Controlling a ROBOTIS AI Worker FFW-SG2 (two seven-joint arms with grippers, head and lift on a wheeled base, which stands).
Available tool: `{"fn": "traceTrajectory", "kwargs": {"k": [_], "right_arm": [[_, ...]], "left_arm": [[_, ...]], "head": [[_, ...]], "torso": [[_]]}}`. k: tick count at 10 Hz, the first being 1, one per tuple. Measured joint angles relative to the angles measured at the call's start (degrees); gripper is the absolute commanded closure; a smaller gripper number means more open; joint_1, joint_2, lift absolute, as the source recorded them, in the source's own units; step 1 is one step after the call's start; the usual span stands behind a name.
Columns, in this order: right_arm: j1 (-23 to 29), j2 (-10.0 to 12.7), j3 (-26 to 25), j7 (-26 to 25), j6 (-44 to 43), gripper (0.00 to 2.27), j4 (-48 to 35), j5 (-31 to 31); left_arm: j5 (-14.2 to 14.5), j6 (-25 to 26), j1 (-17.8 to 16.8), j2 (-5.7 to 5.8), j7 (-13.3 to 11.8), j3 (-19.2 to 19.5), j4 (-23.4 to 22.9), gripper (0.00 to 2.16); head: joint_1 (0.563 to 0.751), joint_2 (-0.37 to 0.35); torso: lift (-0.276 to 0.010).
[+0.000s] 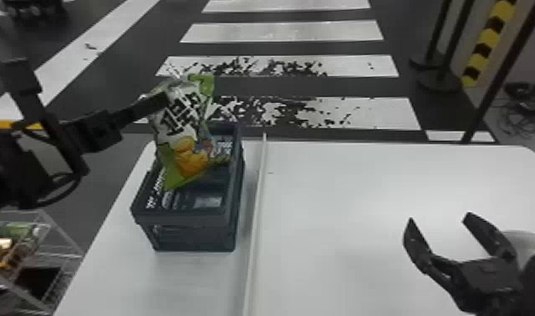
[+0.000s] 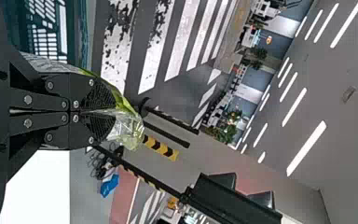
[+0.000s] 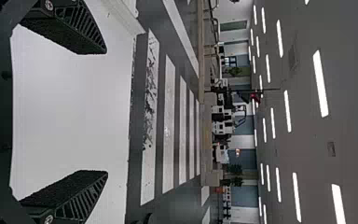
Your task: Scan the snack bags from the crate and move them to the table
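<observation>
My left gripper is shut on the upper part of a green and white snack bag, which hangs tilted over the dark grey crate. In the left wrist view, the fingers of my left gripper are closed together, with the clear and green edge of the snack bag sticking out past them. Over the right part of the white table, my right gripper stands open with nothing between its fingers; the right wrist view also has my right gripper spread wide.
A thin raised divider runs along the table just right of the crate. A wire rack holding packaged items is at the lower left, beside the table. Posts on round bases stand beyond the table at the right.
</observation>
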Motion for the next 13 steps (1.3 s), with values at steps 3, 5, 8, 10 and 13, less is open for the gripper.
{"fn": "traceTrajectory", "kwargs": {"k": [3,5,8,10,13], "right_arm": [[0.0,0.0,0.1,0.0,-0.5,0.07,0.2,0.0],[0.0,0.0,0.1,-0.1,-0.5,0.07,0.2,0.2],[0.1,-0.2,0.0,-0.5,-0.7,0.07,0.2,0.4],[-0.1,-0.4,-0.1,-1.0,-0.8,0.07,0.5,0.8],[-0.1,-0.6,-0.9,-2.1,-2.8,0.07,1.6,1.1]], "left_arm": [[6.9,4.1,1.4,0.05,-0.9,3.8,-3.7,2.13],[10.1,5.4,1.9,-0.08,-1.4,4.7,-4.3,2.13],[12.3,5.7,2.2,-1.69,-2.5,4.0,-2.7,2.13],[12.9,5.6,1.5,-3.59,-2.6,2.3,-1.7,2.13],[13.6,6.1,-0.9,-6.99,-0.6,-1.8,0.0,2.13]], "head": [[0.695,0.086],[0.695,0.081],[0.695,0.057],[0.695,0.035],[0.695,-0.035]], "torso": [[-0.095],[-0.095],[-0.095],[-0.095],[-0.095]]}}
